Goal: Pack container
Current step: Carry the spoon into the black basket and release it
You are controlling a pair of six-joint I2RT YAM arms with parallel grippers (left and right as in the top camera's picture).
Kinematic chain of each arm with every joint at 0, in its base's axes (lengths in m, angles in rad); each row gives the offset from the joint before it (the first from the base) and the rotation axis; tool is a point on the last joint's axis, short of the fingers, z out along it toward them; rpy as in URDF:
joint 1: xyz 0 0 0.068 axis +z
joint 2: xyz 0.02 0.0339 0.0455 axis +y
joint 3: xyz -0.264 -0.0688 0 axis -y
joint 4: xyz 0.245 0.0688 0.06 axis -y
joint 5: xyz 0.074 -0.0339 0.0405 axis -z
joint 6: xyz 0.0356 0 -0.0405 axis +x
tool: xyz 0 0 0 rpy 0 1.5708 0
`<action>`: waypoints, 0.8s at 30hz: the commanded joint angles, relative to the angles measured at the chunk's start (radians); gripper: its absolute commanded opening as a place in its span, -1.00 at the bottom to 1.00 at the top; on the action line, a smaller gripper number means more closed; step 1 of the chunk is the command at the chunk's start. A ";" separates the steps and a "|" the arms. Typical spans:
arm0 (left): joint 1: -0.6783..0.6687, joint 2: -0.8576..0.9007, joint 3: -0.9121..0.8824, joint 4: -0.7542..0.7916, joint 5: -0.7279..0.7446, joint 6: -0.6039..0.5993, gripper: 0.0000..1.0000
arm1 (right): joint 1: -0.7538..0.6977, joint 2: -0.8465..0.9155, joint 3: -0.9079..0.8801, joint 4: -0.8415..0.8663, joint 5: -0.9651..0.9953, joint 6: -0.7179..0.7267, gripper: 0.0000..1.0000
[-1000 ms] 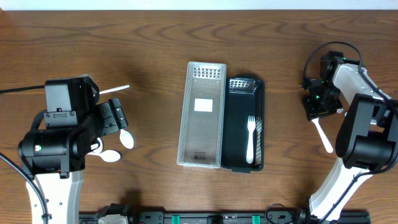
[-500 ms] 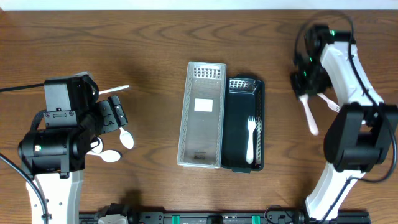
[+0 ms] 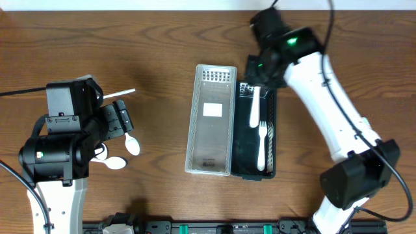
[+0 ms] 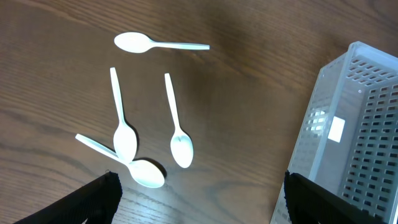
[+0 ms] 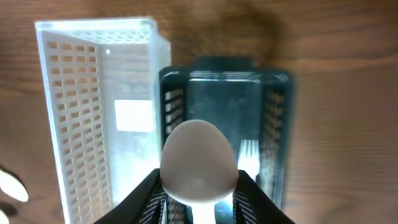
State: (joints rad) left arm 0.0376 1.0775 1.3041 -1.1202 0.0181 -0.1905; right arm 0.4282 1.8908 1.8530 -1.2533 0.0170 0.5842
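Observation:
My right gripper [image 3: 259, 83] is shut on a white plastic spoon [image 3: 255, 107] and holds it over the far end of the black container [image 3: 273, 130]. In the right wrist view the spoon's bowl [image 5: 199, 163] sits between the fingers [image 5: 200, 200], above the black container [image 5: 277, 118]. A white fork [image 3: 262, 140] lies inside it. The clear perforated container [image 3: 192, 123] stands beside it on the left, holding no utensils. My left gripper [image 3: 123, 123] is open above several white spoons [image 4: 180, 146] on the table.
The loose spoons lie left of the clear container [image 4: 354, 124], one apart at the far side [image 4: 146, 43] and two crossing [image 4: 146, 173]. The right arm stretches diagonally across the table's right half.
My right arm has swung left from the table's right edge, carrying the spoon to above the black container. The left arm has not moved.

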 commanded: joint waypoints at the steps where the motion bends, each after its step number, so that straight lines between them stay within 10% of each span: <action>1: 0.004 0.000 0.009 -0.007 -0.012 -0.001 0.72 | 0.032 0.026 -0.093 0.025 0.050 0.125 -0.97; 11: 0.004 0.000 0.009 -0.014 -0.012 0.006 0.72 | 0.027 0.026 -0.372 0.154 0.050 0.151 -0.97; 24: 0.004 0.000 0.009 -0.017 -0.012 0.006 0.72 | 0.024 0.025 -0.354 0.183 -0.010 -0.060 0.21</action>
State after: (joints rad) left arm 0.0376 1.0775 1.3041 -1.1324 0.0185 -0.1867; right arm 0.4618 1.9182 1.4586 -1.0626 0.0349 0.6281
